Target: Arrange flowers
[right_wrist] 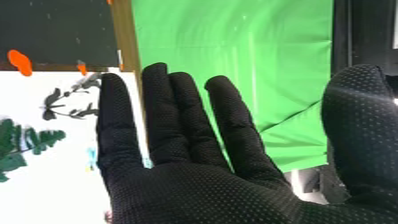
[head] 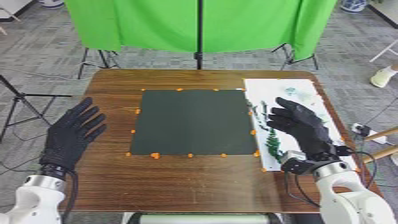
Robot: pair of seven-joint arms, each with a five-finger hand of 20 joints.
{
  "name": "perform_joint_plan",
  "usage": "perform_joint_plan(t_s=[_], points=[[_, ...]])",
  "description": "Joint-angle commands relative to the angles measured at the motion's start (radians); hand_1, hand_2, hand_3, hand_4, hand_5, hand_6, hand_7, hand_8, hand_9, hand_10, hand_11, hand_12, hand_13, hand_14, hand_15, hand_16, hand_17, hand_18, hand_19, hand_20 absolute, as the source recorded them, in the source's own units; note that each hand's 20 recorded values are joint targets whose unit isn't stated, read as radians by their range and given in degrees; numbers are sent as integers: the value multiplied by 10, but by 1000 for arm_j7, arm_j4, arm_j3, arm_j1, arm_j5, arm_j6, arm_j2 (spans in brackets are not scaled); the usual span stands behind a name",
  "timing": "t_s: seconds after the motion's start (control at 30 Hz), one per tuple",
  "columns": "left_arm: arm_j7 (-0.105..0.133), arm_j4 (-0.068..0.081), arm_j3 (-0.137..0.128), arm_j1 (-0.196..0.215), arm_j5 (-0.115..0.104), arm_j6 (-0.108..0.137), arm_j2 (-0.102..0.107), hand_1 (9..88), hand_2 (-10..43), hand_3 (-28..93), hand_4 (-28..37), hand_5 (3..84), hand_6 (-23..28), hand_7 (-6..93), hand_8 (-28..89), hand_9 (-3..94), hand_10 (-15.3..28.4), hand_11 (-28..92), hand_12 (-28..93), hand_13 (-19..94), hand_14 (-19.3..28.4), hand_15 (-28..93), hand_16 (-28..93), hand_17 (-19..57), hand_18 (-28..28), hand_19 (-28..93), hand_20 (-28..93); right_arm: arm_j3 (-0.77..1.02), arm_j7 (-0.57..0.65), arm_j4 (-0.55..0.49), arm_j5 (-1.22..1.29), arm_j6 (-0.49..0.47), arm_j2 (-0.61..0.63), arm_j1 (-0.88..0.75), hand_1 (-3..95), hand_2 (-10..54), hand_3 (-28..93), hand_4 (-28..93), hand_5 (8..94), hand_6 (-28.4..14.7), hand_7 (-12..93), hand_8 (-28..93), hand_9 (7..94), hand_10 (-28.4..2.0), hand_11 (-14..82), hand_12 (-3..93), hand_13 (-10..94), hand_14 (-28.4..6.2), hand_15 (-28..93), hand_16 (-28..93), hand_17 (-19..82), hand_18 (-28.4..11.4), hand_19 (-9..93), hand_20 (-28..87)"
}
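Counting two hands, one worktop, one dark mat, one white sheet, at least two sprigs, over ten orange bits.

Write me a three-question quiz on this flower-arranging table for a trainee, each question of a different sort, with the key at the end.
1. True or false: a green sprig lies on the white sheet, beside the dark mat.
2. Choose one. What colour are the small blobs around the mat's edges?
a) blue
b) orange
c) pink
3. Fill in one word, open or shut: the right hand is above the sheet, the left hand is on the mat's other side, and both are ____.

Key: 1 true; 2 b; 3 open.
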Motion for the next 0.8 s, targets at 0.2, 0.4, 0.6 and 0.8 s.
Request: perform_joint_plan(t_s=[0.2, 0.4, 0.6, 0.8], points=[[13, -7, 6, 30, 3, 22, -10, 259, -37, 709, -283, 251, 24, 250, -140, 187, 102, 300, 109, 136, 119, 420, -45, -108, 186, 445, 58, 12, -46, -16, -86, 9, 19, -9, 165, -11, 864, -282, 337, -43, 264, -177, 366, -146, 231, 173, 270, -115, 391, 121, 51, -212, 480, 183], [8, -10, -14, 43, -3, 17, -10, 259, -36, 709, -283, 238, 20, 253, -141, 181, 100, 296, 109, 138, 121, 426, -44, -108, 186, 446, 59, -10, -35, -65, -431, 179, 181, 7, 253, -49, 806, -282, 358, -27, 328, -216, 402, -128, 281, 164, 310, -91, 432, 107, 75, -199, 502, 184], [13, -16, -30, 46, -4, 26, -11, 259, -35, 708, -283, 242, 21, 255, -143, 182, 100, 296, 110, 139, 121, 428, -44, -107, 186, 446, 58, -36, 55, -93, -763, 302, 281, 0, 678, -49, -96, -93, 528, 31, 521, -227, 568, -102, 532, 286, 462, -76, 746, 255, 162, -130, 662, 394], [16, -17, -29, 50, -7, 30, -2, 258, -35, 709, -283, 246, 22, 254, -143, 184, 100, 296, 110, 140, 121, 429, -45, -108, 188, 447, 58, -29, 177, -113, -894, 91, 328, 7, 587, -53, -97, -77, 782, 14, 578, -196, 794, -118, 630, 350, 660, -126, 857, 354, 267, -192, 809, 432]])
